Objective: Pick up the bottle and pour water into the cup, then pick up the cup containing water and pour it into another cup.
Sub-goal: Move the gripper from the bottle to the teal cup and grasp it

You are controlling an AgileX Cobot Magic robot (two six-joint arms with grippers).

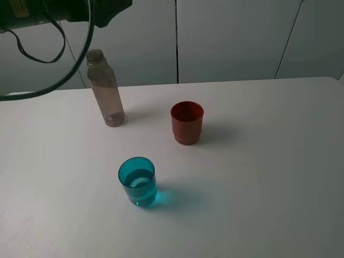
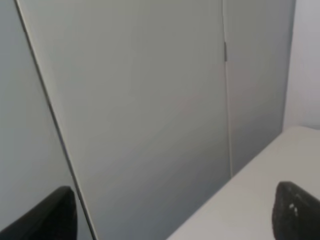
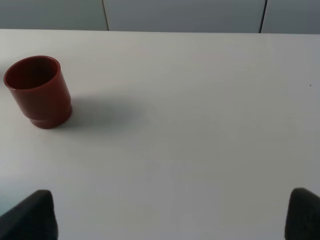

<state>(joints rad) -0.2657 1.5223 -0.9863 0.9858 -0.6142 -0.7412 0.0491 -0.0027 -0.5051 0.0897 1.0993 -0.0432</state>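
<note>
Teal plastic, translucent: the teal cup point(image 1: 138, 181) stands upright on the desk point(image 1: 258, 177), forward and to the left of the red cup point(image 1: 187, 122) in the high view, well apart from it. Water shows in its lower part. The bottle point(image 1: 107, 88) stands upright and uncapped, to the left of the red cup and a little behind it, with nothing touching it. It appears empty or nearly so, though its tinted wall makes the level hard to read. The red cup is upright with its mouth unobstructed, placed to receive the second pour; no water is seen in it from the right wrist view.

Left pincer point(image 2: 175, 215): jaws spread wide, holding nothing, raised and aimed at the wall panels point(image 2: 150, 100). Right pincer point(image 3: 167, 215): jaws likewise spread wide and empty, well above bare desk, with the red cup ahead and off to one side. Judgement: the step in hand is the grasp of the bottle; neither pincer is at it yet.
</note>
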